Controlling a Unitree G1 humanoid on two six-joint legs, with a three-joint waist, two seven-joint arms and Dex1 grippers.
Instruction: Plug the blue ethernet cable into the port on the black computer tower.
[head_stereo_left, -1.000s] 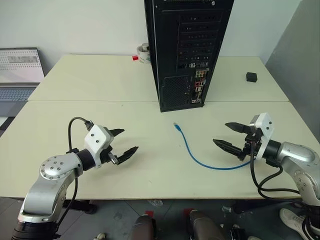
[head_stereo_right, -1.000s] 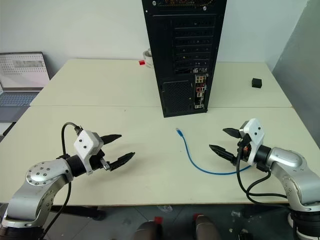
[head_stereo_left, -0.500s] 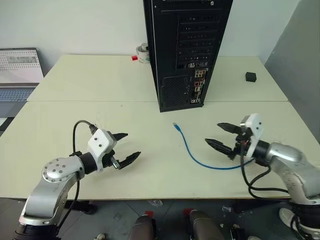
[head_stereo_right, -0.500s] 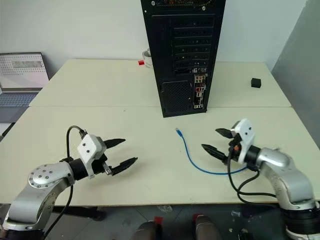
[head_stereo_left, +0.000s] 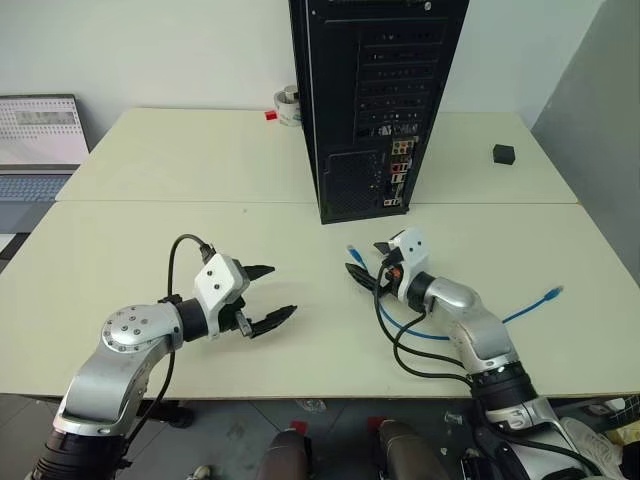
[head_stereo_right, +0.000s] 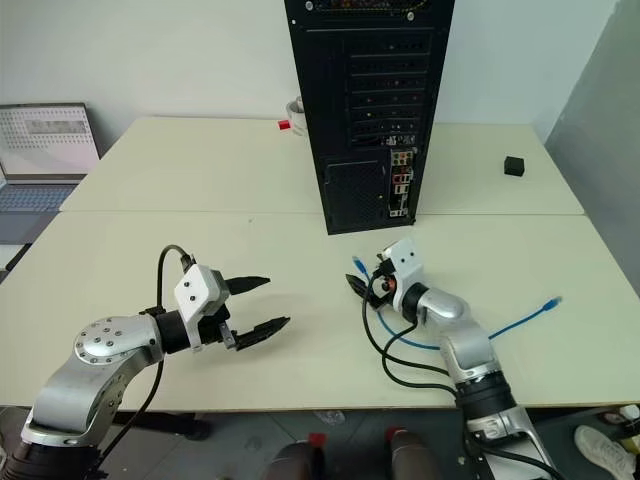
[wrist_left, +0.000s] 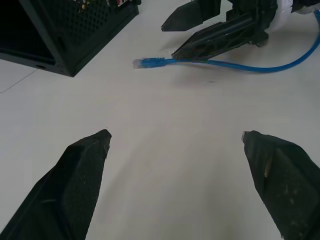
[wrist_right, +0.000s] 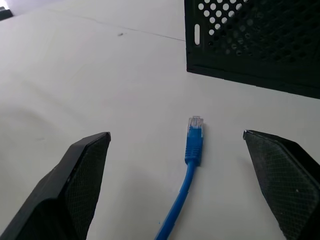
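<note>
- Since a second ago the right gripper (head_stereo_left: 365, 265) has swung in from the table's right side to the cable's near plug; left gripper (head_stereo_left: 268, 296) barely shifts.
- The cable's far end now lies out to the right, its plug (head_stereo_left: 553, 293) exposed where the arm used to be.
- Blue cable (wrist_right: 186, 176): thin bright-blue cord, small clear-blue plug at each end, lying flat on the cream table (head_stereo_left: 150, 240) in a loose curve.
- Near plug (wrist_right: 194, 125) points at the black computer tower (head_stereo_left: 375, 100), just short of its base, not plugged in.
- Right gripper's fingers are spread wide either side of that plug, one on each flank, holding nothing.
- Left gripper's fingers are also spread wide, nothing between them, above bare table, well left of the cable.
- Tower stands upright mid-table; strip of coloured connectors (head_stereo_left: 398, 172) faces the robot, beside a mesh vent.
- Small black cube (head_stereo_left: 503, 153) on the far right; laptop (head_stereo_left: 38, 140) at the left edge.
- No containers to note.
</note>
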